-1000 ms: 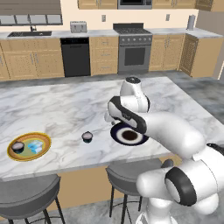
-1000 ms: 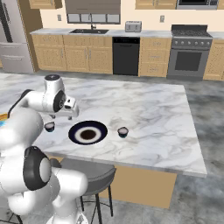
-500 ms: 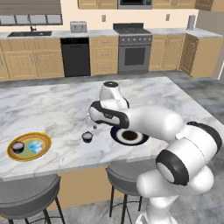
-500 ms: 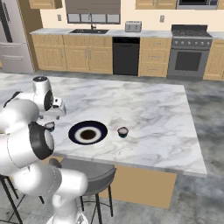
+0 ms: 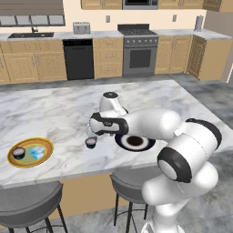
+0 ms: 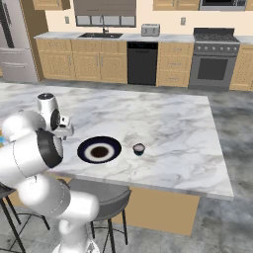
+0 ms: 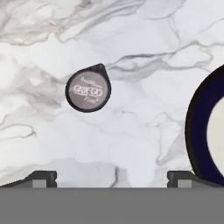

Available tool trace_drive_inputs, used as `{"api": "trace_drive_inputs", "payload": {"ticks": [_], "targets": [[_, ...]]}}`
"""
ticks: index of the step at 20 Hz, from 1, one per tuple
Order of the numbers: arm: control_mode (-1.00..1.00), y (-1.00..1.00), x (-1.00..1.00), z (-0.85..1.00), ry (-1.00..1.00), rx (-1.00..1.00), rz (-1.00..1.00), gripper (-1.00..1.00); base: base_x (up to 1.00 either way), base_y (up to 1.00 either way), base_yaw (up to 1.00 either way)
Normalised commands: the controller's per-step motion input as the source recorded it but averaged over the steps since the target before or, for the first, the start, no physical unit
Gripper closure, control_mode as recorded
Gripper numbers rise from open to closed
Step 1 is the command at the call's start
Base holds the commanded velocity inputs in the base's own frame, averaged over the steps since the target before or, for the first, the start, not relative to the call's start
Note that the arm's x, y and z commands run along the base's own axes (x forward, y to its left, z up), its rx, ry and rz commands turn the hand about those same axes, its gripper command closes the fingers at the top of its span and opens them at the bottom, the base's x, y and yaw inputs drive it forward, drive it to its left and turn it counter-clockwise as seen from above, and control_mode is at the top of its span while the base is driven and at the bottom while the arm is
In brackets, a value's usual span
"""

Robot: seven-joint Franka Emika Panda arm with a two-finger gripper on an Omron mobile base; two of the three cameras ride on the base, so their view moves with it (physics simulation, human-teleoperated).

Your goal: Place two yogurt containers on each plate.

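1. Your pincer (image 7: 112,177) is hanging wide open with nothing between its jaws. It has swung left off the dark navy plate (image 5: 134,142), where it was hovering a second ago, and is now sitting low over the marble tabletop (image 5: 59,113).
2. Just ahead of the fingertips (image 7: 43,176) in the hand view, a pale-topped yogurt cup (image 7: 88,89) is standing upright on bare marble. It is lying a little to one side of the midline between the tips, so you are not yet centred on it.
3. That cup is standing near the navy plate's left edge but apart from it, and neither has moved during the swing. The plate's dark rim is showing at the side of the hand view, and the plate is carrying nothing.
4. Judging by this, you are starting the approach to grasp this cup, and the short carry to the navy plate looks like the next job.
5. Beyond the plate on its right, a second yogurt cup (image 6: 139,148) is waiting on the tabletop, close beside the rim.
6. Far to the left, the yellow-rimmed plate (image 5: 12,161) is already holding a dark round cup (image 5: 18,152) and a light blue tub (image 5: 37,152), so that half is looking finished.
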Motion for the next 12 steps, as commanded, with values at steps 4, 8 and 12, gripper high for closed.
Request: {"api": "trace_drive_inputs", "payload": {"ticks": [4, 8, 12], "targets": [[-1.00, 0.29, 0.05, -0.15, 0.00, 0.00, 0.00, -1.00, 0.00, 0.00, 0.00], [-1.00, 0.29, 0.13, -0.16, 0.00, 0.00, 0.00, -1.00, 0.00, 0.00, 0.00], [-1.00, 0.14, 0.21, -0.13, 0.01, 0.00, 0.00, -1.00, 0.00, 0.00, 0.00]]}}
